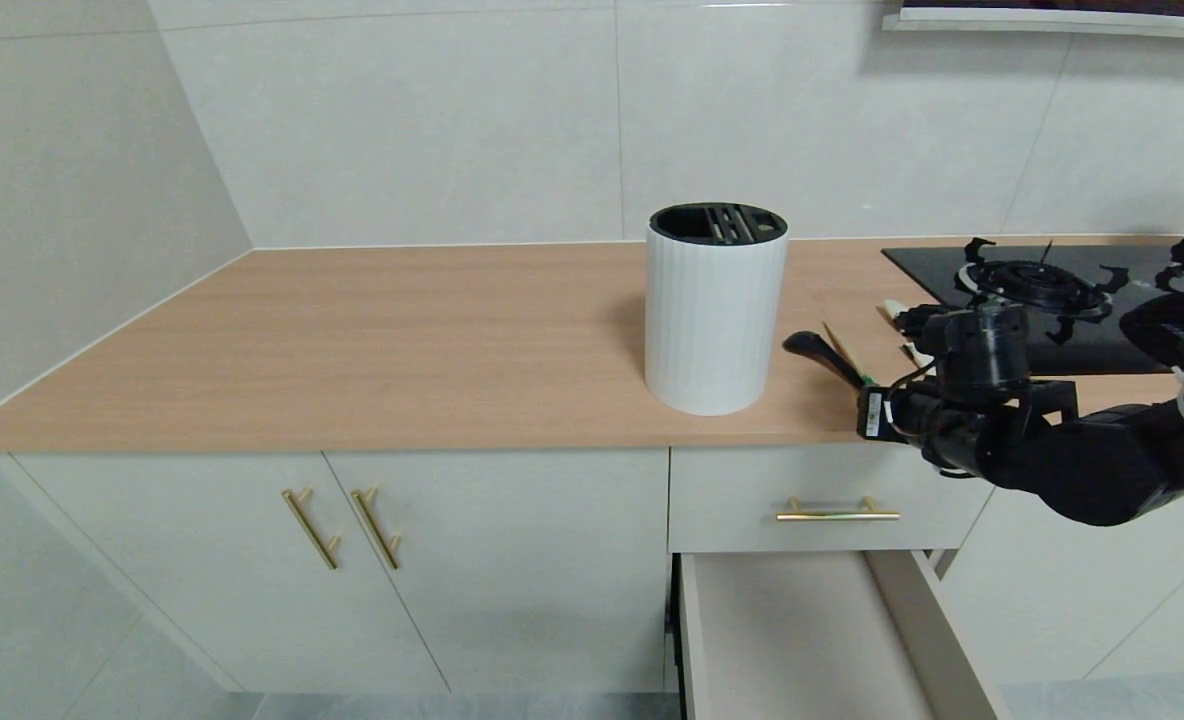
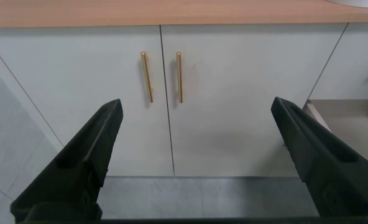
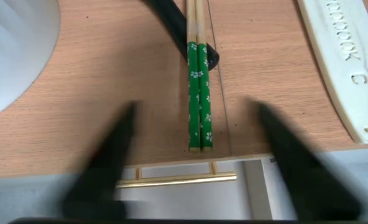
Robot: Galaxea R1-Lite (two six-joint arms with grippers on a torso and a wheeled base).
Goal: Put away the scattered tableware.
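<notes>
A pair of wooden chopsticks [image 3: 200, 93] with green flowered ends lies on the wooden counter [image 1: 402, 340], close to its front edge. A black utensil handle [image 3: 174, 28] lies under and beside them, and a white utensil [image 3: 339, 62] rests further along. In the head view the chopsticks [image 1: 842, 352] and black handle [image 1: 810, 347] sit just right of the white ribbed holder [image 1: 717, 310] with a black slotted top. My right gripper [image 3: 199, 168] hovers open over the green ends, one finger on each side. My left gripper [image 2: 199, 162] hangs open, low in front of the cabinet doors.
A black gas hob [image 1: 1052, 290] occupies the counter's right end. Below the chopsticks a drawer with a gold handle [image 1: 837, 515] is shut, and the drawer [image 1: 802, 640] beneath it stands pulled out. Cabinet doors with gold handles [image 2: 162, 78] face the left gripper.
</notes>
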